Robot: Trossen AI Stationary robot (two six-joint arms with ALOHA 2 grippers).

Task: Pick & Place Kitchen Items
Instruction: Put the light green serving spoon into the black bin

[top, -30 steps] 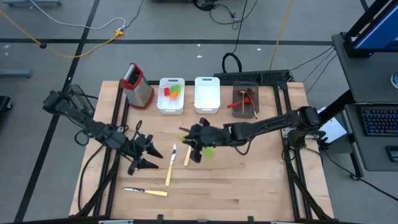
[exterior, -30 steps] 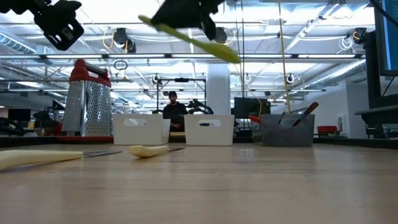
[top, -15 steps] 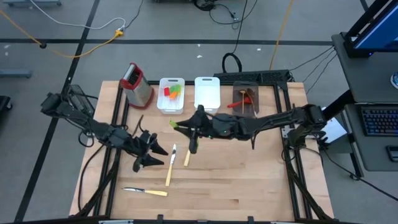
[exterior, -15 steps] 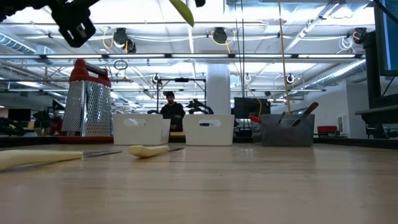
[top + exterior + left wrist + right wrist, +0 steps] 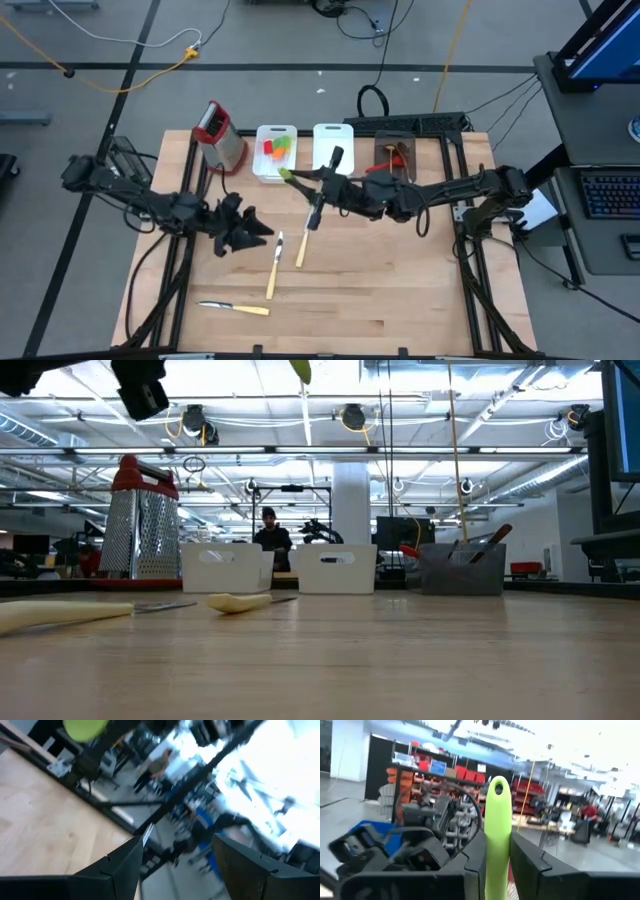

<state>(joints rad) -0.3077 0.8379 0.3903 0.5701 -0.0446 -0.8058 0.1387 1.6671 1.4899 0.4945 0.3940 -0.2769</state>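
Observation:
My right gripper point(image 5: 312, 186) hangs high over the table's middle, just in front of the white bins, shut on a lime-green utensil point(image 5: 497, 825). Its tip point(image 5: 288, 176) pokes out toward the table's left, and a bit of it shows at the top of the low view point(image 5: 300, 370). My left gripper point(image 5: 252, 232) hovers open at the left, above the table, with nothing between its fingers point(image 5: 125, 865). Three cream-handled knives point(image 5: 272, 272) point(image 5: 302, 250) point(image 5: 236, 308) lie flat on the wood. My right gripper pinches the green utensil's handle point(image 5: 496, 862) between its two fingers. The handle's end with the hanging hole point(image 5: 498, 789) sticks out past the fingertips. The fingers come roughly level from the table's right side, and the utensil is lifted clear of the table.
Along the far edge stand a steel grater with a red top point(image 5: 220, 135), a white bin with orange and green items point(image 5: 275, 152), a second white bin point(image 5: 333, 150) and a dark bin point(image 5: 395, 160) holding a wooden spoon and a red utensil. A person shows far behind the table point(image 5: 268, 530).
My right gripper has risen with the green utensil and gone toward the far edge and the white bins, rolling its wrist; the utensil has left the low view almost wholly. My left gripper has drifted up and a little toward the far edge, staying open.

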